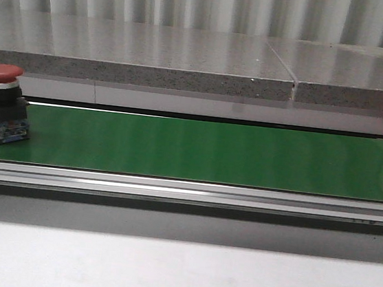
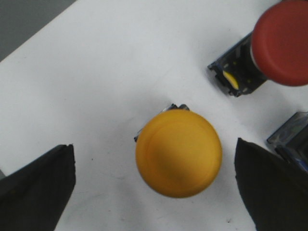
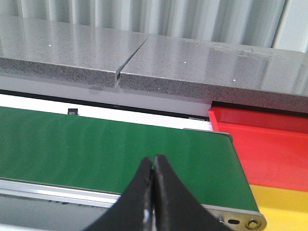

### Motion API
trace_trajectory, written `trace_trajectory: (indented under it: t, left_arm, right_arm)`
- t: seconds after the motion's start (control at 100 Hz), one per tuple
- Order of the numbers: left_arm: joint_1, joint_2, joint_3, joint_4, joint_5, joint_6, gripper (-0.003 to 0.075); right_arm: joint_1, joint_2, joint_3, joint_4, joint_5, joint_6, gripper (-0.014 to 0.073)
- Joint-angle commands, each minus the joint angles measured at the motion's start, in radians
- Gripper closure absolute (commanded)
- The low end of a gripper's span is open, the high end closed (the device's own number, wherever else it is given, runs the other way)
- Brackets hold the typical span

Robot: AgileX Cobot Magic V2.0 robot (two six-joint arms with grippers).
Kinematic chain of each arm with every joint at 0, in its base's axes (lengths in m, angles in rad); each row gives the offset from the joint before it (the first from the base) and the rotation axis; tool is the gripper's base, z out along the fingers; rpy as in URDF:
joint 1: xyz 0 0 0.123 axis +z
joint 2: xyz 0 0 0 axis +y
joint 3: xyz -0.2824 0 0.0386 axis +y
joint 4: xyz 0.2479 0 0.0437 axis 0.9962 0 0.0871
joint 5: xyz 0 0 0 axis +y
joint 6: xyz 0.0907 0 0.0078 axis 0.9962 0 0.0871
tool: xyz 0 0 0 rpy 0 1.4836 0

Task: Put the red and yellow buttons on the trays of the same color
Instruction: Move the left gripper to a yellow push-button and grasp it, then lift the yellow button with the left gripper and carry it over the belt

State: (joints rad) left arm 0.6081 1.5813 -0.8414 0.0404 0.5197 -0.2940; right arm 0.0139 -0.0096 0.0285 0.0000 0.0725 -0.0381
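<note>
A red button (image 1: 1, 103) stands upright at the far left end of the green belt (image 1: 211, 151). The left tool (image 2: 154, 187) is spread wide over a yellow button (image 2: 178, 152) on the white tabletop (image 2: 106, 82), not touching it. The right tool (image 3: 153, 168) is pressed together above the belt, near the red tray (image 3: 269, 149) and yellow tray (image 3: 284, 204).

The front view looks level across the green conveyor belt (image 1: 204, 150), which the right wrist view shares obliquely. The left wrist view looks straight down, close over the white bench (image 2: 120, 67).
</note>
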Motion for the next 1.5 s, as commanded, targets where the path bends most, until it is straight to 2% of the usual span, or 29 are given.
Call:
trace_trajectory:
  t: [0.0, 0.29, 0.5, 0.64, 0.86, 1.21, 1.32, 1.49]
  left_arm:
    - [0.0, -0.019, -0.039, -0.011, -0.053, -0.013, 0.0092]
    - [0.0, 0.009, -0.053, -0.029, -0.087, -0.013, 0.0107]
    - [-0.001, 0.03, -0.053, -0.04, -0.078, -0.013, 0.0229]
    - [-0.001, 0.03, -0.053, -0.047, -0.078, -0.013, 0.0384]
    - [-0.001, 0.007, -0.053, -0.05, -0.06, -0.013, 0.0741]
    - [-0.008, -0.241, -0.053, -0.05, 0.014, 0.017, 0.0739]
    - [-0.058, -0.35, -0.053, -0.052, 0.027, 0.058, 0.0739]
    - [-0.199, -0.461, -0.062, -0.052, 0.041, 0.135, 0.074]
  right_arm:
    - [0.004, -0.015, -0.006, -0.006, -0.079, -0.004, 0.0662]
    - [0.004, -0.015, -0.006, -0.006, -0.079, -0.004, 0.0662]
    - [0.004, -0.015, -0.006, -0.006, -0.079, -0.004, 0.0662]
    - [0.004, -0.015, -0.006, -0.006, -0.079, -0.004, 0.0662]
    - [0.004, -0.015, -0.006, -0.006, -0.079, -0.004, 0.0662]
    - [0.004, -0.015, -0.006, -0.006, -0.079, -0.004, 0.0662]
    - [0.004, -0.015, -0.006, -0.006, -0.079, -0.004, 0.0662]
    - [0.004, -0.015, -0.006, -0.006, -0.079, -0.004, 0.0662]
